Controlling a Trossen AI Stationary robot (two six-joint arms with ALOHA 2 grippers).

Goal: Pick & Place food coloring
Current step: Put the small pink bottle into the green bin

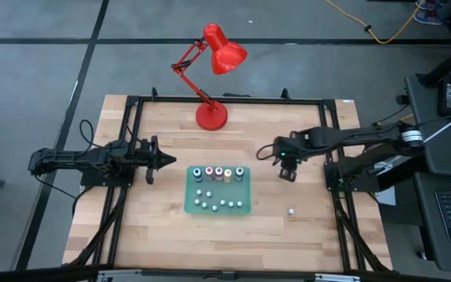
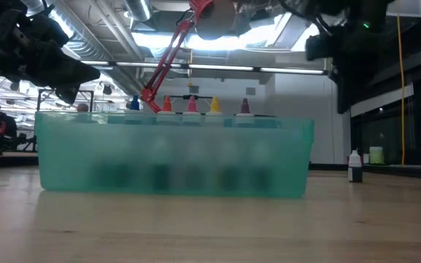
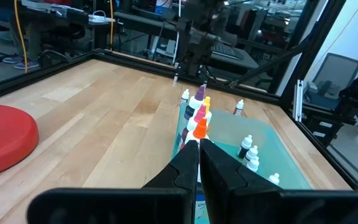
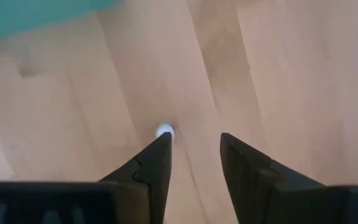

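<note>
Wooden planks make up the tabletop [image 1: 155, 227], framed by black rails, with grey floor around it and a red desk lamp [image 1: 212, 74] standing on its far edge. Near the middle sits a green tray [image 1: 244, 191] holding the food coloring [image 1: 218, 173]: one row of upright bottles along the tray's far side and a scatter of pale caps nearer the front.

From the left side the left gripper [image 1: 160, 160] is held level well above the table, aimed at the tray, its jaws closed together on nothing. To the tray's right the right gripper [image 1: 287, 169] hangs above bare wood, jaws partly open and empty.

One stray bottle [image 1: 291, 211] stands alone on the wood, right of the tray and toward the table's near edge. In the low view it shows as a small dark upright bottle [image 2: 354, 166] with a pale cap, so its long axis is vertical. The right wrist view looks down on its white cap [image 4: 164, 131], which sits just off the tip of one finger [image 4: 155, 160], not centred in the gap. By my judgement the right arm is much nearer and needs a small sideways shift before descending.
</note>
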